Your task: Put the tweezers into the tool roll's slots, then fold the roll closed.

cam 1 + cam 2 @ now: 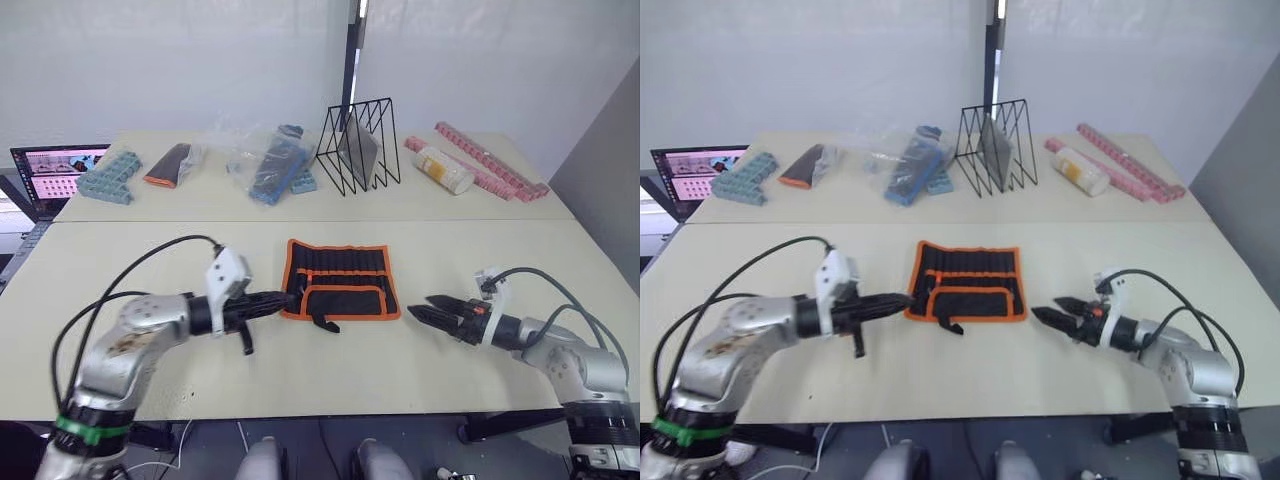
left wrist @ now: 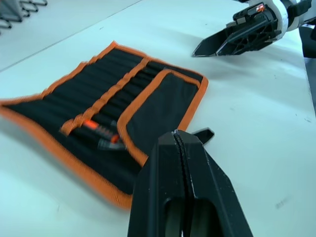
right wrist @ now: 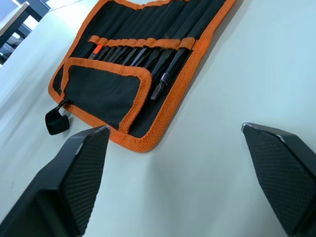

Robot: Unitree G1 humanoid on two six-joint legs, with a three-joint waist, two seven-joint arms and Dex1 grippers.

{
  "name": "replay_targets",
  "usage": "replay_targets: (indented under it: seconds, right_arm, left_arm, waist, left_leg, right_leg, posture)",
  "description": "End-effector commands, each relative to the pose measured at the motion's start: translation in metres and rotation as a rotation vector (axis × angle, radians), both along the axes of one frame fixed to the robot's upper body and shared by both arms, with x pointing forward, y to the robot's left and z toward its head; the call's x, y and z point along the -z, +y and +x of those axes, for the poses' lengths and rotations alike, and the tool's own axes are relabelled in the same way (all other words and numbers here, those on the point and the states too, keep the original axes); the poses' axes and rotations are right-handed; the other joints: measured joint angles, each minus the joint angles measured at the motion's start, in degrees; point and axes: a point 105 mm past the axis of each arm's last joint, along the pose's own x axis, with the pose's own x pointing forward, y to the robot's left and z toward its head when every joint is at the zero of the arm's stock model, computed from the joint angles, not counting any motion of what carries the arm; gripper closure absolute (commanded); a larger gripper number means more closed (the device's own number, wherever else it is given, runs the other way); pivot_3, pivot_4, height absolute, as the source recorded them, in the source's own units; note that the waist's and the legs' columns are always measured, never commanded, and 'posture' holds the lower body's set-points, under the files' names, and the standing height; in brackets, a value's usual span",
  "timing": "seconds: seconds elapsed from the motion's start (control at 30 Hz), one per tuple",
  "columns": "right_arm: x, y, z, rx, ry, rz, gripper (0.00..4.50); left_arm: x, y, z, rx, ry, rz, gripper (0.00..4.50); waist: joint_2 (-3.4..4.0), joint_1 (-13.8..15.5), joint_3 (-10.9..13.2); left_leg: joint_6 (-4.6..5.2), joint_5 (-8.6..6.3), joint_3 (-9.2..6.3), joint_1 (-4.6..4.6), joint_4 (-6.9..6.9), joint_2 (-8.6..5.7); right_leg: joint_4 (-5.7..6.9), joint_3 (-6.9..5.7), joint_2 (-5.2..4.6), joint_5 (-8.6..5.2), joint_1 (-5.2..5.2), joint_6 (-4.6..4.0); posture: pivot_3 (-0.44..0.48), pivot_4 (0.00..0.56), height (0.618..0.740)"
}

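Observation:
The tool roll [image 1: 340, 280] lies open and flat at the middle of the near table, black with orange edging, its strap [image 1: 322, 322] trailing off the near edge. Several slim black tweezers [image 3: 143, 52] sit in the slots [image 3: 168, 29]; one pointed tip [image 3: 159, 89] pokes out near the roll's right edge. My left gripper [image 1: 288, 298] is shut with nothing in it, its tip at the roll's left edge. My right gripper [image 3: 175, 127] is open, low over the table just right of the roll and pointing at it.
On the far table stand a black wire rack [image 1: 358, 145], a white bottle [image 1: 443, 168], pink strips [image 1: 490, 160], a plastic bag of blue items [image 1: 275, 160], teal blocks [image 1: 107, 177] and a small black-and-orange pouch [image 1: 168, 165]. A laptop [image 1: 45, 170] sits far left.

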Motion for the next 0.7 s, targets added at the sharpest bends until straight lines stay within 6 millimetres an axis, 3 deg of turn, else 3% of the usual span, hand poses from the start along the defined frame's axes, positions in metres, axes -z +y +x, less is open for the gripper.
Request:
replay_targets:
  seconds: [0.03,0.2,0.4,0.5,0.7]
  right_arm:
    - [-0.010,0.008,0.003,-0.024,0.013,0.039,0.02]
    - [-0.009,0.022,0.010,-0.066,0.040,-0.002,0.02]
    - [-0.006,0.030,0.028,-0.047,0.110,0.013,0.02]
    - [-0.009,0.034,0.031,-0.056,0.139,0.061,0.84]
    - [-0.013,0.043,0.026,-0.096,0.181,0.137,2.95]
  left_arm:
    - [-0.012,0.016,-0.006,-0.048,-0.052,0.008,4.50]
    - [-0.011,0.035,-0.011,-0.115,-0.035,0.008,4.50]
    - [-0.004,0.033,-0.017,-0.120,-0.035,0.031,4.50]
    - [-0.002,0.035,-0.018,-0.139,-0.031,0.040,4.50]
    - [0.000,0.037,-0.019,-0.160,-0.032,0.044,4.50]
  waist:
    - [0.00,0.1,0.0]
    - [0.00,0.2,0.0]
    - [-0.02,0.0,0.0]
    - [-0.02,0.1,0.0]
    - [-0.02,0.0,0.0]
  left_leg:
    - [0.00,0.00,-0.01,0.00,0.00,0.01]
    - [0.00,0.00,0.09,0.00,0.00,0.03]
    - [0.00,-0.01,0.18,0.01,-0.01,0.10]
    - [0.00,-0.01,0.23,0.02,-0.01,0.12]
    - [0.04,-0.04,0.22,0.01,-0.05,0.16]
  right_leg:
    - [-0.01,0.05,0.00,0.00,-0.01,0.00]
    - [-0.05,0.11,-0.01,0.00,-0.02,0.02]
    - [-0.05,0.23,0.05,0.00,-0.07,0.01]
    - [-0.05,0.23,0.06,0.01,-0.07,0.01]
    - [-0.06,0.30,0.07,0.01,-0.12,0.01]
  posture:
    - [0.000,0.150,0.685]
    - [0.000,0.150,0.685]
    - [0.000,0.150,0.685]
    - [0.000,0.150,0.685]
    - [0.000,0.150,0.685]
